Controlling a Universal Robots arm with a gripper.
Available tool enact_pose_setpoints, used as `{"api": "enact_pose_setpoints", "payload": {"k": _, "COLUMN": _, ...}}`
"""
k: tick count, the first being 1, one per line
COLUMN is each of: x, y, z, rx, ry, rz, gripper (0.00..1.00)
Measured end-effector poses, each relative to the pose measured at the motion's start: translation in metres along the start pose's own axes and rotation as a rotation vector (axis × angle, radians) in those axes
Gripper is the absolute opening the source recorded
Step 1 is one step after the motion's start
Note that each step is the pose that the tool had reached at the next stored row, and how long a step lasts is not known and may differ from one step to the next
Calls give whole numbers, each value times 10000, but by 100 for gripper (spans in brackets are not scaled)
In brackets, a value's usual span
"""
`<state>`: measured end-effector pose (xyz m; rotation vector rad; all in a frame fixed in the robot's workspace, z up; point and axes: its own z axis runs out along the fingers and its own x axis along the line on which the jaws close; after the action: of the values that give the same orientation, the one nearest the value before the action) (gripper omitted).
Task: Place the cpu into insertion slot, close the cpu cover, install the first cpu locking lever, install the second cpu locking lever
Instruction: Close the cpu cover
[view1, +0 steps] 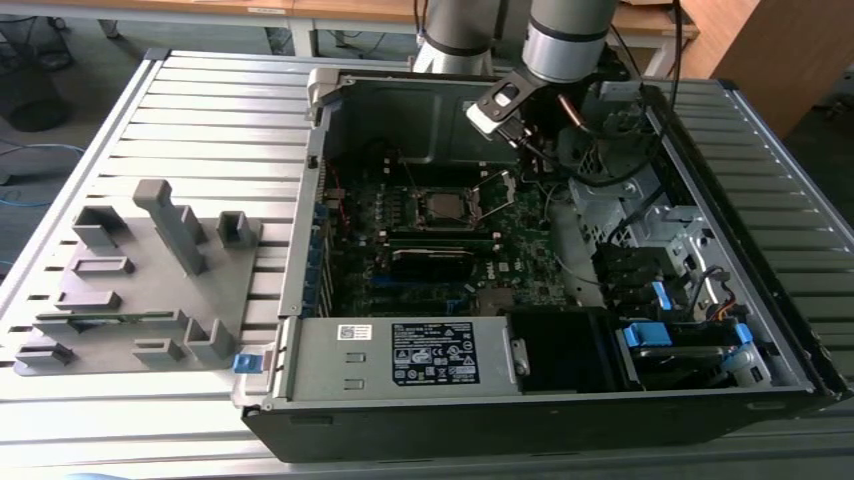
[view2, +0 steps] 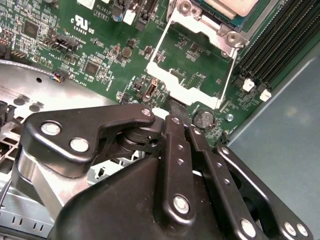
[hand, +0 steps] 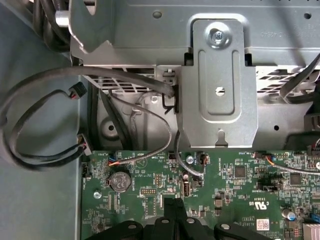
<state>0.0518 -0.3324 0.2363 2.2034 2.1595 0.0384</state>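
- The cpu (view2: 231, 5) lies flat in the insertion slot (view1: 416, 206) on the motherboard (view2: 100, 45), its dull metal top facing up. We judge that step done.
- We would treat the chip as light, stiff and fragile, to be held by its edges only.
- The cpu cover (view2: 172, 84) stands swung open beside the socket. It looks like a thin, springy metal frame, so we would push on its free edge rather than pinch it.
- The gripper (view2: 181, 119) has its fingers pressed together with nothing between them. Its tips are right at the cover's outer edge, but we cannot tell whether they touch it.
- A coin battery (view2: 202, 119) sits just beside the tips and the memory slots (view2: 280, 35) run nearby, so sideways room is tight.
- In the first wrist view a metal bracket (hand: 220, 80) and loose cables (hand: 40, 100) crowd the case wall. We judge the open room to be upward.
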Motion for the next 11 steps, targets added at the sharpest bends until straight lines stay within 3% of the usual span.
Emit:
{"api": "enact_pose_setpoints", "payload": {"k": 5, "x": 12, "y": -89, "z": -4, "rx": -1, "ry": 1, "rz": -2, "gripper": 11}}
{"api": "enact_pose_setpoints", "payload": {"k": 11, "x": 30, "y": -259, "z": -15, "rx": -34, "ry": 2, "rz": -1, "gripper": 11}}
